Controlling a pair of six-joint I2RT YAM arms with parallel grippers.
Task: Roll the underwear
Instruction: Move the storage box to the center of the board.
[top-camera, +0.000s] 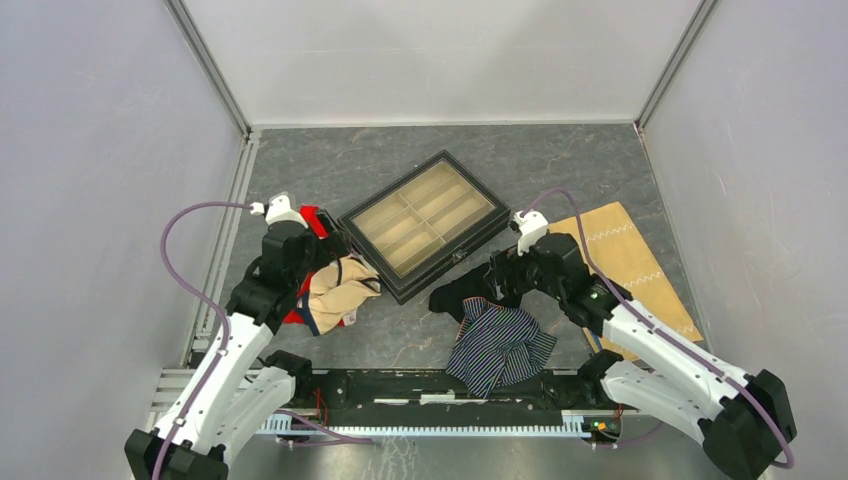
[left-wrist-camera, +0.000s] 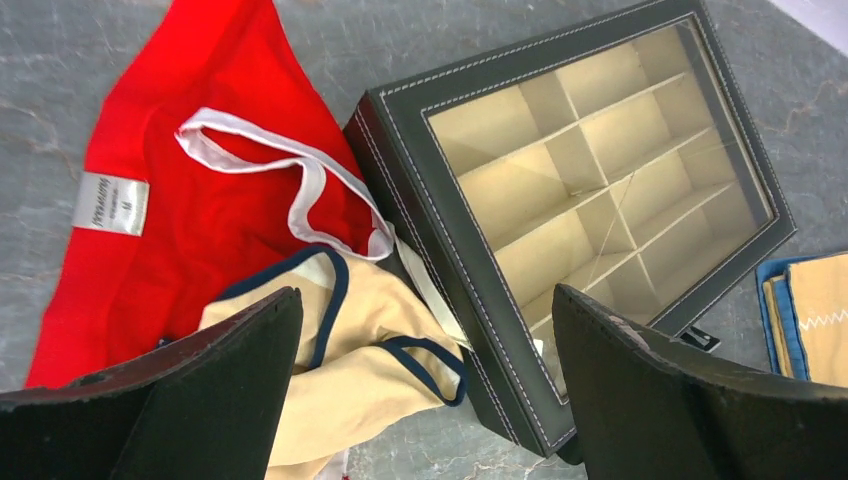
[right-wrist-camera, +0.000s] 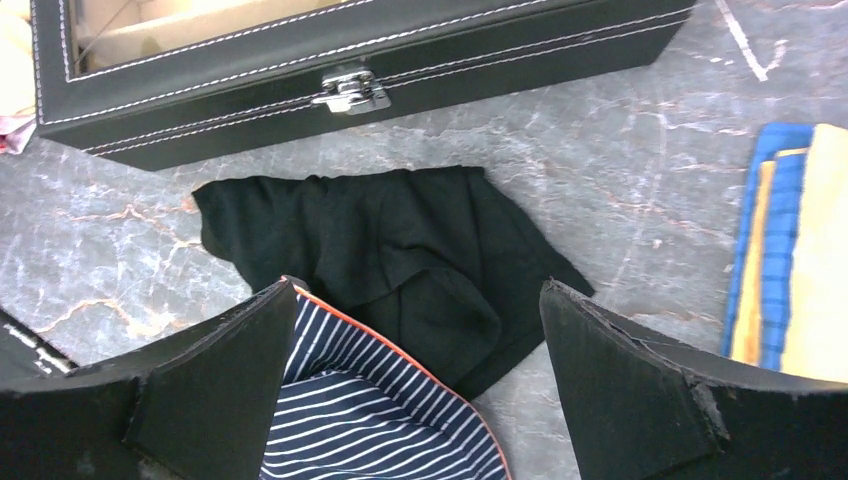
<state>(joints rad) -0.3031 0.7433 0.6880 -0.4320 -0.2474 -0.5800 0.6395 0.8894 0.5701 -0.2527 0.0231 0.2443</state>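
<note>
The right gripper (right-wrist-camera: 418, 300) hovers wide open over the plain black fabric briefs (right-wrist-camera: 380, 230), navy pale-striped briefs (right-wrist-camera: 370, 425) overlapping their near edge; left gripper (left-wrist-camera: 425, 295) gapes empty too.

Four underwear (top-camera: 500, 345), one compartment box (top-camera: 452, 262), one tan cloth (top-camera: 625, 255).

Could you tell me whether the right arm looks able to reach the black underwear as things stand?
Probably yes: the right gripper hangs open directly over the black underwear, and only the striped pair overlaps its near edge.
</note>
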